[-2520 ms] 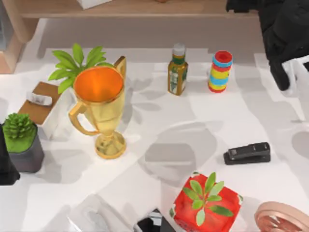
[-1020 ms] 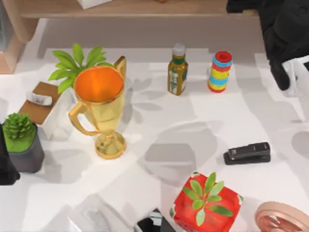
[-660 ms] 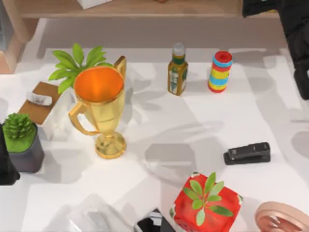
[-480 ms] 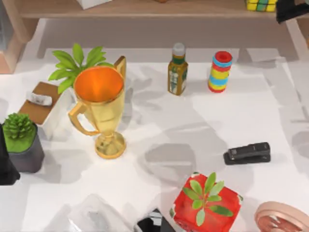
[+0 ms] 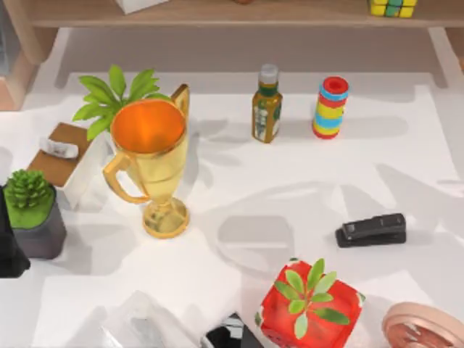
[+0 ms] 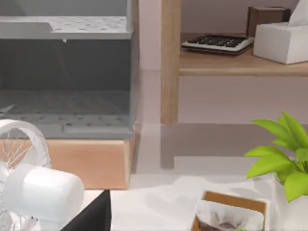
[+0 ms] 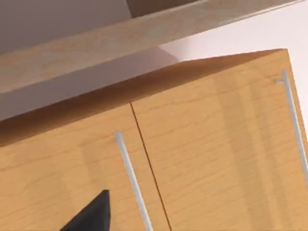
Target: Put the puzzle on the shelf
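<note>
The puzzle, a block of yellow and green tiles, rests on the shelf at its right end, at the far edge of the top view. Nothing is touching it. The shelf is a long light-brown board on pale wooden side supports. My right gripper holds nothing; one of its dark fingertips shows in the right wrist view against wooden cabinet doors. My left arm is parked at the table's left edge.
On the table stand a gold trophy, a leafy plant, a green bottle, a ring stack, a black stapler, a red pot with a plant, a brown-topped white box and a succulent.
My right arm has pulled away from the shelf's right end and out of the top view. The puzzle it covered now sits uncovered on the shelf. The left arm has not moved.
</note>
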`<action>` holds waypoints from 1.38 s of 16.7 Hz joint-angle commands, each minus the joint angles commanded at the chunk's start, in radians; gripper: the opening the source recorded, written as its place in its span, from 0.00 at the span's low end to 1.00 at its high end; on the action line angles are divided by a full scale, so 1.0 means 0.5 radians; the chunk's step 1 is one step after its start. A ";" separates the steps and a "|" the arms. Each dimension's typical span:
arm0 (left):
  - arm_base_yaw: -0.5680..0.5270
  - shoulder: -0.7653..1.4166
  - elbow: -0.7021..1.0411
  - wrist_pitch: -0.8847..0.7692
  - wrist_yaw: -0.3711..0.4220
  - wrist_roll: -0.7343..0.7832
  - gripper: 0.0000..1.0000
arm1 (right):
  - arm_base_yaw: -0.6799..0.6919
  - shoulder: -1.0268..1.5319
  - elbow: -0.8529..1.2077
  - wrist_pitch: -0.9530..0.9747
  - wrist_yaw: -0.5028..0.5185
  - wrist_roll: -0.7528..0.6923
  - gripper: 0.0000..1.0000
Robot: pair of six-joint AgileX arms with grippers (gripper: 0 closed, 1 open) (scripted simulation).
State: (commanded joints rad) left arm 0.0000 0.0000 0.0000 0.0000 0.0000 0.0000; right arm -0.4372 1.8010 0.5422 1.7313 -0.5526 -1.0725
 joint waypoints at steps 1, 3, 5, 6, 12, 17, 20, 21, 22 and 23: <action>0.000 0.000 0.000 0.000 0.000 0.000 1.00 | -0.125 0.017 -0.066 0.001 -0.079 -0.161 1.00; 0.000 0.000 0.000 0.000 0.000 0.000 1.00 | -0.346 0.106 -0.168 -0.030 -0.205 -0.478 1.00; 0.000 0.000 0.000 0.000 0.000 0.000 1.00 | -0.494 0.250 -0.228 -0.104 -0.285 -0.721 1.00; 0.000 0.000 0.000 0.000 0.000 0.000 1.00 | -0.541 0.326 -0.237 -0.148 -0.306 -0.810 1.00; 0.000 0.000 0.000 0.000 0.000 0.000 1.00 | -0.621 0.469 -0.216 -0.235 -0.324 -0.958 1.00; 0.000 0.000 0.000 0.000 0.000 0.000 1.00 | -0.573 0.485 -0.159 -0.276 -0.275 -0.958 1.00; 0.000 0.000 0.000 0.000 0.000 0.000 1.00 | -0.508 0.517 -0.065 -0.340 -0.210 -0.960 1.00; 0.000 0.000 0.000 0.000 0.000 0.000 1.00 | -0.503 0.519 -0.058 -0.345 -0.206 -0.961 1.00; 0.000 0.000 0.000 0.000 0.000 0.000 1.00 | -0.503 0.519 -0.058 -0.345 -0.206 -0.961 1.00; 0.000 0.000 0.000 0.000 0.000 0.000 1.00 | -0.503 0.519 -0.058 -0.345 -0.206 -0.961 1.00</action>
State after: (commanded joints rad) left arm 0.0000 0.0000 0.0000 0.0000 0.0000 0.0000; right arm -0.6888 2.0607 0.5130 1.5589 -0.6554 -1.5528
